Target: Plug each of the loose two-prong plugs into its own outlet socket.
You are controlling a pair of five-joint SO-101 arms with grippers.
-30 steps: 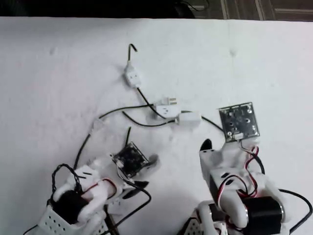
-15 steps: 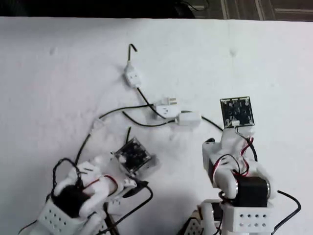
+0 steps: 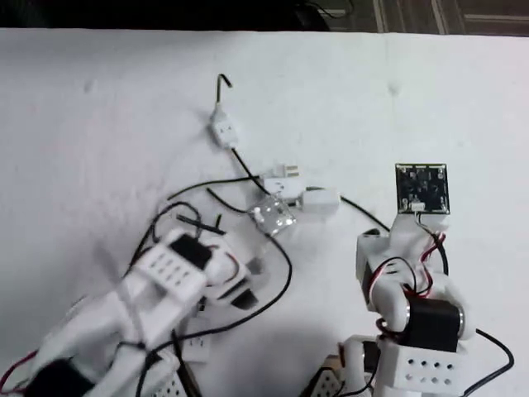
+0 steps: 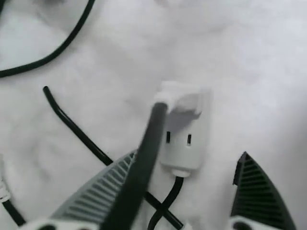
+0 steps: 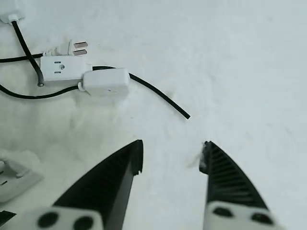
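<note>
A white outlet socket (image 4: 184, 139) with two slots lies on the white table, a cord leaving one end. My left gripper (image 4: 192, 155) is open just over it, one finger on each side. In the high view the left arm (image 3: 178, 269) stretches to the cluster at the table's middle: a two-prong plug (image 3: 287, 173) on a white block (image 3: 277, 186) and a second white piece (image 3: 321, 200). Another socket (image 3: 223, 129) lies farther back. My right gripper (image 5: 172, 146) is open over bare table, apart from the block (image 5: 60, 67) and the white piece (image 5: 105, 81).
Black cords (image 3: 198, 190) loop across the table between the left arm and the cluster. A loose cord end (image 5: 187, 115) lies ahead of the right gripper. The right arm (image 3: 409, 281) stands at the front right. The table's far right is free.
The left arm has swung forward from the front left to the plug cluster in the middle. The right arm's wrist has shifted a little to the right.
</note>
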